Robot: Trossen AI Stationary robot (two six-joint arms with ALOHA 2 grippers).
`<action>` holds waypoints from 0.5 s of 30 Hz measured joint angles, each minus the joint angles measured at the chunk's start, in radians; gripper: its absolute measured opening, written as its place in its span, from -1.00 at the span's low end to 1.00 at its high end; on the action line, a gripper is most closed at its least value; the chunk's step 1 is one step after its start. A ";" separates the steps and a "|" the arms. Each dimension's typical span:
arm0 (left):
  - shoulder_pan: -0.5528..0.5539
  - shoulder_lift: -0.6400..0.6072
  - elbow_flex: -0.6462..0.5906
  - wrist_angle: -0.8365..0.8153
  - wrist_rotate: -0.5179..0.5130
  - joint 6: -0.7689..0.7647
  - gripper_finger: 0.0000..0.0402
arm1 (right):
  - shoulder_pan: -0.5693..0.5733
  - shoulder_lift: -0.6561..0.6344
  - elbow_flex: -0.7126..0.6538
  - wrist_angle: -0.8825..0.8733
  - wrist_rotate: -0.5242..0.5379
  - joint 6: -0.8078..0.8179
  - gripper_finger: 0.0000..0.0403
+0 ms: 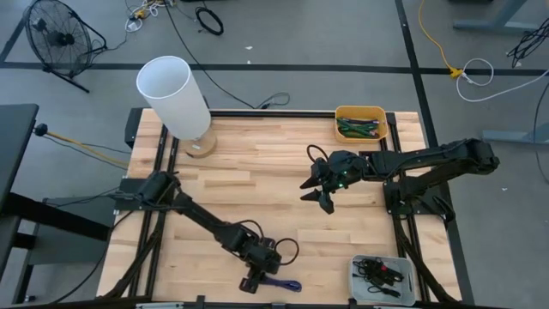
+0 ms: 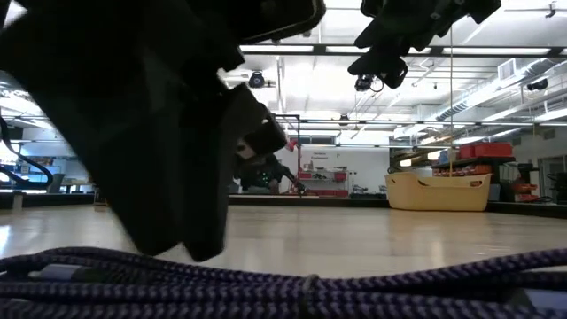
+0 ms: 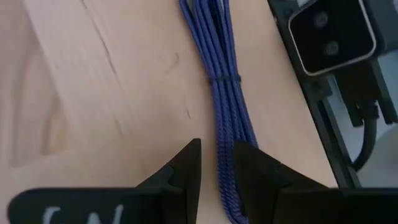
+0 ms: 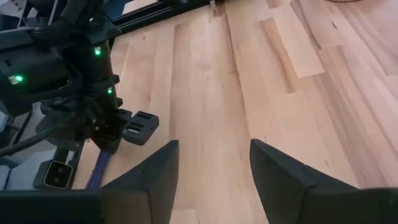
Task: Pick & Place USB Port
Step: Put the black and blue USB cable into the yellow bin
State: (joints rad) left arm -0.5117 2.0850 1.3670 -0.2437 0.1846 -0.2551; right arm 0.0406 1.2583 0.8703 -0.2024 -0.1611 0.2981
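A bundle of blue-purple braided USB cable [image 3: 224, 93], tied round its middle, lies flat on the wooden table by the near edge [image 1: 283, 285] and fills the foreground of the low view [image 2: 292, 279]. My left gripper [image 3: 217, 165] is down at the bundle's end [image 1: 257, 276], with its fingers narrowly apart on either side of it. My right gripper [image 4: 214, 149] hovers open above the table's middle right [image 1: 322, 193], high in the low view [image 2: 381, 58] and far from the cable. My left gripper has the cable bundle's end [image 3: 225, 155] between its two fingers, which point down from above and stand on either side of the cable's length. Several strands sit in the gap. The whole bundle lies on the table, slack and straight.
A white cylinder on a round wooden base [image 1: 176, 94] stands at the far left. A yellow bin [image 1: 360, 122] sits at the far right and a grey tray of dark cables [image 1: 383, 275] at the near right. A camera mount [image 3: 329, 34] stands just past the cable.
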 joint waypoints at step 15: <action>-0.036 0.028 0.013 -0.007 -0.006 -0.078 -0.51 | 0.000 0.000 -0.001 -0.004 0.032 -0.001 -0.03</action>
State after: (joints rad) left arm -0.5478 2.1127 1.3805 -0.2502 0.1786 -0.3334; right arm 0.0406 1.2587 0.8692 -0.2059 -0.1294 0.2974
